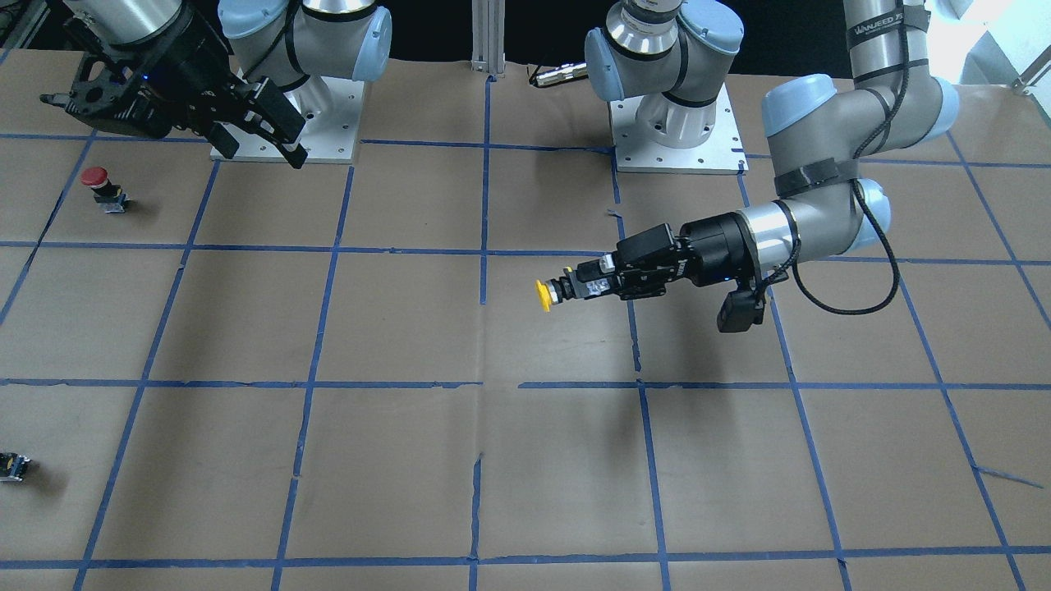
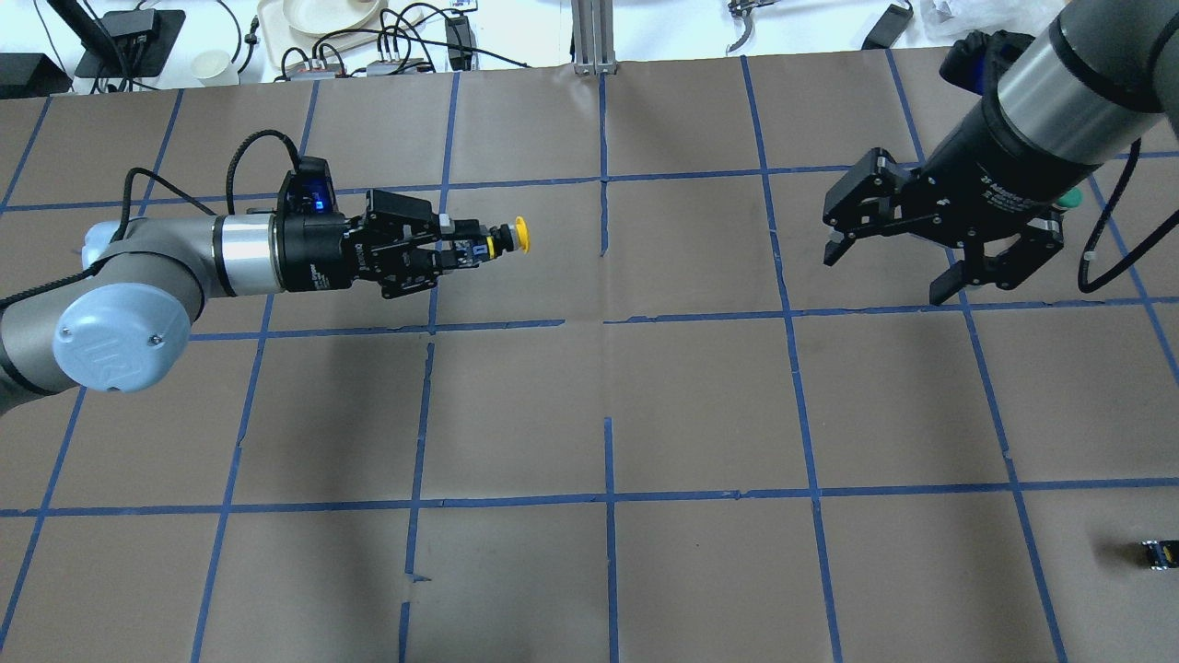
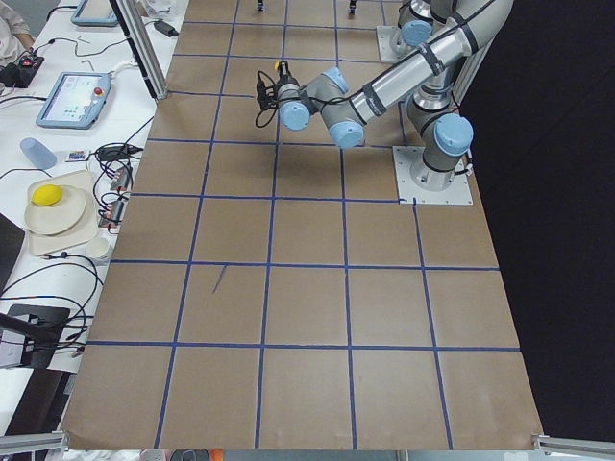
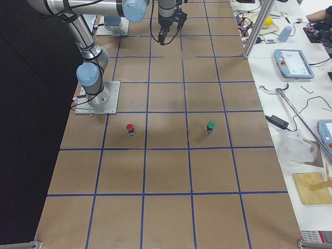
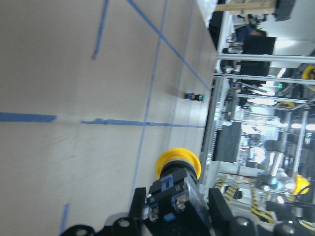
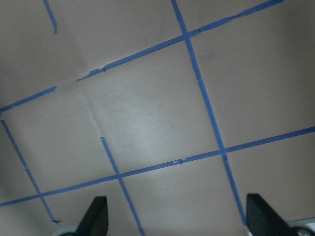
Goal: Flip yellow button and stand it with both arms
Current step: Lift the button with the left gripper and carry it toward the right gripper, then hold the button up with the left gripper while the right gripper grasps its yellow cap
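Note:
My left gripper (image 1: 581, 287) is shut on the black body of the yellow button (image 1: 543, 295) and holds it level above the table, with the cap pointing towards the table's middle. The overhead view shows the same grip (image 2: 472, 250), with the yellow cap (image 2: 521, 235) sticking out past the fingertips. The cap fills the lower middle of the left wrist view (image 5: 178, 162). My right gripper (image 1: 261, 153) is open and empty, raised above the table well away from the button. It also shows in the overhead view (image 2: 884, 276). Its two fingertips (image 6: 96, 216) frame bare paper.
A red button (image 1: 97, 182) stands on the table under my right arm. A green button (image 4: 210, 126) stands further along. Its small black switch block (image 2: 1161, 552) shows at the front view's left edge. The arm base plates (image 1: 673, 139) sit at the robot's side.

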You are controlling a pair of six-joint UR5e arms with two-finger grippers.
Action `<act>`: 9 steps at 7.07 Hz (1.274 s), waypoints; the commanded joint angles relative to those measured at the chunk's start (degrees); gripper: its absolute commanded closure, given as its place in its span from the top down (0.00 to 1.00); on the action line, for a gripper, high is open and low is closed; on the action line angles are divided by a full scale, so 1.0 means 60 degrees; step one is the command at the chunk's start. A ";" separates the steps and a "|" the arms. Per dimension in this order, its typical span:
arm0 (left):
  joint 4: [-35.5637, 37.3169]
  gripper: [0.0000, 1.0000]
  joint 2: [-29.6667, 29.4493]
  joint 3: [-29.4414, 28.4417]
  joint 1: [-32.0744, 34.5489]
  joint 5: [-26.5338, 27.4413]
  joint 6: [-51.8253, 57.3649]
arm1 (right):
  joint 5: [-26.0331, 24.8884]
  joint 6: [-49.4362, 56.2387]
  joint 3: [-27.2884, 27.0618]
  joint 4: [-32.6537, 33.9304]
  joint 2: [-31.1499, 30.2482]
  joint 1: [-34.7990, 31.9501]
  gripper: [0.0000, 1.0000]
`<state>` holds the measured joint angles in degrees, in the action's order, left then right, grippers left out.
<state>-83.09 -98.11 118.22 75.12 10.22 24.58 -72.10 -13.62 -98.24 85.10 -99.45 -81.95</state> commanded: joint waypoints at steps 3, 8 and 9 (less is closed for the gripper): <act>0.0181 0.21 0.0092 -0.0060 0.2021 -0.4158 0.0005 | 0.4642 -0.2911 0.0172 0.0055 0.0110 0.0885 1.00; 0.1281 0.19 -0.0171 -0.0367 0.3447 -0.5717 -0.0712 | 0.5763 -0.4380 0.0275 0.0846 0.0096 0.0812 1.00; 0.1295 0.19 -0.0215 -0.0382 0.3447 -0.5703 -0.0901 | 0.5791 -0.4410 0.0289 0.0846 0.0023 0.0812 1.00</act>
<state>-75.52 -99.13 116.22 95.64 -23.81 20.28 -37.43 -39.76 -96.56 90.03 -98.98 -77.01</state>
